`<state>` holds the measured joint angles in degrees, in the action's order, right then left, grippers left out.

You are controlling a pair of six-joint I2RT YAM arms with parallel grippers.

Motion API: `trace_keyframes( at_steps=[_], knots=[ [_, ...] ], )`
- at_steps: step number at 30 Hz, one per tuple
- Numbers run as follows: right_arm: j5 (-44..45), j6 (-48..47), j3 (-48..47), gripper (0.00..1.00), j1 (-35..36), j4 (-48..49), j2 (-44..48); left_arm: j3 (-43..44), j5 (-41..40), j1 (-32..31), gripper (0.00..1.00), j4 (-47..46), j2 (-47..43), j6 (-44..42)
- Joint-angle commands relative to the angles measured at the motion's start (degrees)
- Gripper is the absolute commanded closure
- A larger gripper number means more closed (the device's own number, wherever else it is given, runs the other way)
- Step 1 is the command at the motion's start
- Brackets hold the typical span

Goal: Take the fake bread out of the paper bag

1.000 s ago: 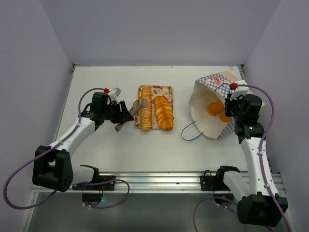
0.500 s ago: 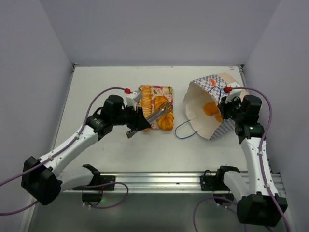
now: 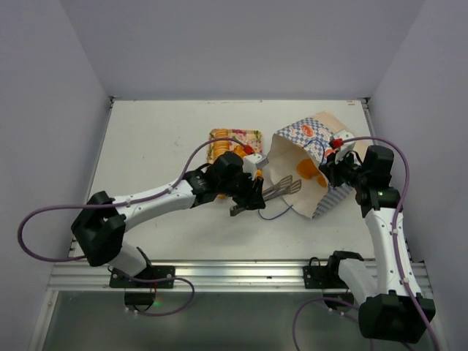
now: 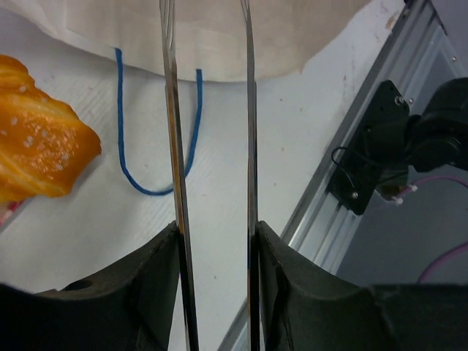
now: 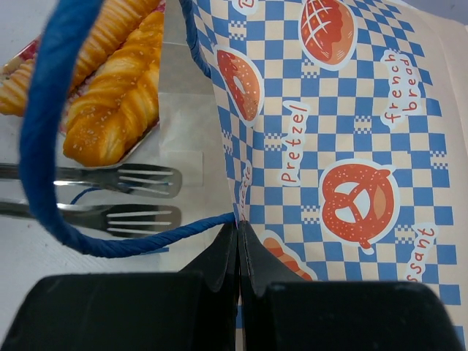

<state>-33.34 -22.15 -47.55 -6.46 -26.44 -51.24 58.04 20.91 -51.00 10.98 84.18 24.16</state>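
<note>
The paper bag [image 3: 311, 161] lies on its side with its mouth open to the left; orange fake bread [image 3: 308, 169] shows inside. My right gripper [image 3: 335, 162] is shut on the bag's checkered rim [image 5: 344, 146], beside a blue cord handle [image 5: 44, 146]. My left gripper [image 3: 248, 196], part open, holds metal tongs [image 3: 281, 189], whose slotted tips [image 5: 146, 180] sit at the bag's mouth over the lower paper wall. The tongs' two arms [image 4: 174, 146] run apart between my left fingers [image 4: 153, 278]. A croissant [image 4: 36, 153] lies to the left of the tongs.
The pink-flowered tray [image 3: 235, 136] with more bread [image 5: 110, 110] sits behind my left arm. The bag's lower blue handle [image 3: 274, 216] lies loose on the table under the tongs. The metal rail [image 4: 365, 146] runs along the near edge.
My left arm has swung right from the tray to the bag's mouth, carrying the tongs. The right gripper has shifted the bag's rim leftward, turning the mouth toward the left arm.
</note>
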Motion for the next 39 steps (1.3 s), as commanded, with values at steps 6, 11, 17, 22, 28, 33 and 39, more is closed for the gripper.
trace_keyframes(
  at_steps=[6, 11, 17, 22, 28, 33, 39],
  knots=[
    [-3.22, -1.23, -1.67, 1.00, -0.13, -0.11, 0.44, 13.48, -6.58, -0.15, 0.52, -4.31, 12.57, -2.98],
    [-3.48, -1.31, -1.67, 1.00, -0.05, -0.11, 0.53, 18.51, -6.14, 1.60, 0.51, -4.48, 19.61, -2.89],
    [-3.75, -1.40, -1.58, 1.00, -0.13, -0.11, 0.44, 19.82, -2.10, 4.51, 0.50, -7.12, 21.72, -4.12],
    [-4.01, -1.40, -1.58, 1.00, -0.13, -0.19, 0.35, 21.06, 0.44, 5.30, 0.50, -6.94, 23.74, -5.70],
    [-4.19, -1.40, -1.67, 1.00, -0.13, -0.28, 0.27, 23.26, 5.72, 6.18, 0.50, -7.29, 27.35, -5.71],
    [-4.36, -1.40, -1.58, 1.00, -0.13, -0.28, 0.18, 23.96, 7.30, 7.84, 0.49, -7.99, 28.40, -4.65],
    [-4.36, -1.40, -1.49, 1.00, -0.13, -0.19, 0.09, 24.31, 7.04, 8.99, 0.49, -7.12, 27.62, -5.35]
  ],
)
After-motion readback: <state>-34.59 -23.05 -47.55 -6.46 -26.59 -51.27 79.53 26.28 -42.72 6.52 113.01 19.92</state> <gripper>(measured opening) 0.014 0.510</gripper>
